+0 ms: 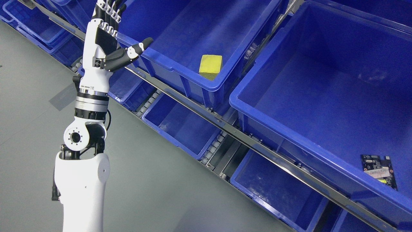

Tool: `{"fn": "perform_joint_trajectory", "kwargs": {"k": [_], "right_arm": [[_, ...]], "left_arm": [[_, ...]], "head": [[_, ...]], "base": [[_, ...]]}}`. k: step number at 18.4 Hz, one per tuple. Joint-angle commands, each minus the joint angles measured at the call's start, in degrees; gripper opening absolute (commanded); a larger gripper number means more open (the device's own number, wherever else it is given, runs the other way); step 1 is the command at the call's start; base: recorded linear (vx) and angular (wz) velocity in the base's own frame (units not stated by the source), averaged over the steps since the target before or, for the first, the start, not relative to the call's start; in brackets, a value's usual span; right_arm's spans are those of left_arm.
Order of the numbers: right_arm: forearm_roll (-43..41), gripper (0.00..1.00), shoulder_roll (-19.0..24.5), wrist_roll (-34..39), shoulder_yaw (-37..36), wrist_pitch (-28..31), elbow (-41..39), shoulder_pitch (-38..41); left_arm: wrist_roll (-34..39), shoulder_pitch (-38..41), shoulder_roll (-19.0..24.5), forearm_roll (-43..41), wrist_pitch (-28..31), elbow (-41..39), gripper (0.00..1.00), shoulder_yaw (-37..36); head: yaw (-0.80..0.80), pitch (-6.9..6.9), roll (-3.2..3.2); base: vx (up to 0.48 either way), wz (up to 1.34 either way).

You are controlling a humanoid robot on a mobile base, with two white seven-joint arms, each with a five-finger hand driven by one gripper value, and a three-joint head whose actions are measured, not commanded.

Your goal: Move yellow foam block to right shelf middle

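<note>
Fingers [109, 19] straight and spread, thumb out, holding nothing: left hand [106, 42] raised at the bin's outer corner.

One yellow foam block [210, 66], roughly cubic with no clear long axis, sits right of and slightly below the fingertips, against the near wall inside the blue bin [180, 69]. One circuit board [379, 170] lies in the neighbouring bin. Only the left hand shows, so it's nearer.

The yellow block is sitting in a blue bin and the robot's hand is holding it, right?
Not quite. The yellow block is in a blue bin, but the left hand is open and apart from it, as the head view shows.
</note>
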Motion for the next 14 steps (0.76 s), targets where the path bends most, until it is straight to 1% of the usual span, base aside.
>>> {"fn": "perform_joint_trajectory", "kwargs": {"k": [1,5,14], "right_arm": [[0.18,1.00,-1.00,0.01,0.02,0.04,-1.00,0.09],[0.18,1.00,-1.00,0.01,-0.07,0.04,-1.00,0.09],[0.18,1.00,-1.00,0.01,0.02,0.04,-1.00,0.09]], "left_arm": [[3.29,3.01,1.00,0.26,3.14,-2.61,1.00,1.33],[4.09,3.01,1.00,0.26,3.40,-2.61,1.00,-0.43],[4.00,2.74,1.00,0.26,3.41,-2.61,1.00,-0.35]], "head": [[0.00,0.00,0.00],[0.00,0.00,0.00],[0.00,0.01,0.00]], "base": [[0.000,0.00],[0.000,0.00],[0.000,0.00]]}}
